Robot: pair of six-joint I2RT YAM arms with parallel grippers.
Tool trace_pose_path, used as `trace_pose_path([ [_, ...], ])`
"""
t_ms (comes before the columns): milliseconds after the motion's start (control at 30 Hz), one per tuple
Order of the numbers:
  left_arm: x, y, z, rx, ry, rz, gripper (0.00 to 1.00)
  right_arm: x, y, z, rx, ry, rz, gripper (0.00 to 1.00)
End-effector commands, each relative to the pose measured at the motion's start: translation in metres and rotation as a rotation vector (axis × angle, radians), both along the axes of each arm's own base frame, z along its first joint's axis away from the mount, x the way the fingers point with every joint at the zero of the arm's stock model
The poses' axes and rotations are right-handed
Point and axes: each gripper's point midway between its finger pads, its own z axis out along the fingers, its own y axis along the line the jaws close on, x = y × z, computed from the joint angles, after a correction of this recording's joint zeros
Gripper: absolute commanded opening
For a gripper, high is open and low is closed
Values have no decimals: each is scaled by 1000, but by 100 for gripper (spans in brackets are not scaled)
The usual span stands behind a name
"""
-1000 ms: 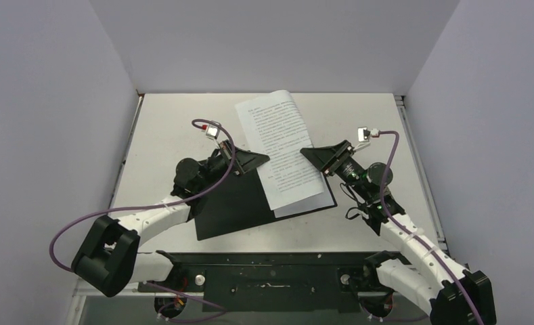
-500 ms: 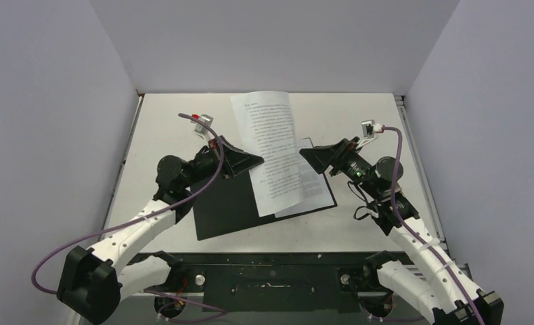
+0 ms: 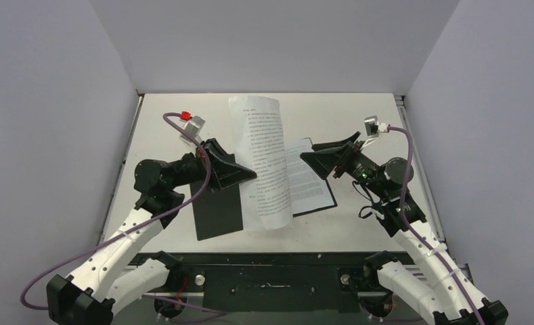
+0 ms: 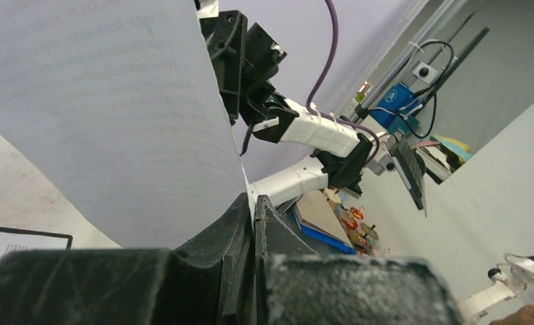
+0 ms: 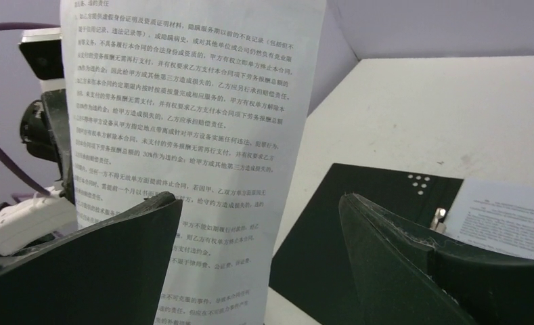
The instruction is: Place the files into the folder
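Top external: the left tool [image 3: 252, 174] clamps the edge of a raised sheet [image 3: 264, 156]. The right tool [image 3: 309, 157], jaws spread wide, faces it without touching, with the open folder [image 3: 218, 210] beneath both.

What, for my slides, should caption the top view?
Left gripper holds a printed sheet above the open folder; right gripper open beside it.

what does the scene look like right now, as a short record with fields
left gripper: shut on the held sheet's edge
right gripper: open, beside the sheet, holding nothing
held sheet: raised over the folder, print facing the right gripper
folder: open on the table, black inside up
second sheet: lying in the folder's right half
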Motion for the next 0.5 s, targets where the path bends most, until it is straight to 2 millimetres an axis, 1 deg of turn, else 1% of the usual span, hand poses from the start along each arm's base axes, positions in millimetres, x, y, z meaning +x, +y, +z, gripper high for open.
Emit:
trace_pose_path([
  [0, -35, 11, 32, -26, -161, -84, 0, -29, 4, 51, 119, -163, 117, 90],
  [167, -63, 21, 49, -52, -255, -153, 0, -45, 7, 62, 225, -172, 209, 90],
  [267, -80, 28, 65, -91, -311, -191, 0, -51, 9, 65, 268, -174, 249, 90],
  [333, -88, 30, 73, -108, -333, -210, 0, -55, 11, 67, 294, -176, 277, 90],
  [467, -100, 32, 82, -133, -358, -242, 0, -64, 17, 71, 346, -176, 341, 90],
])
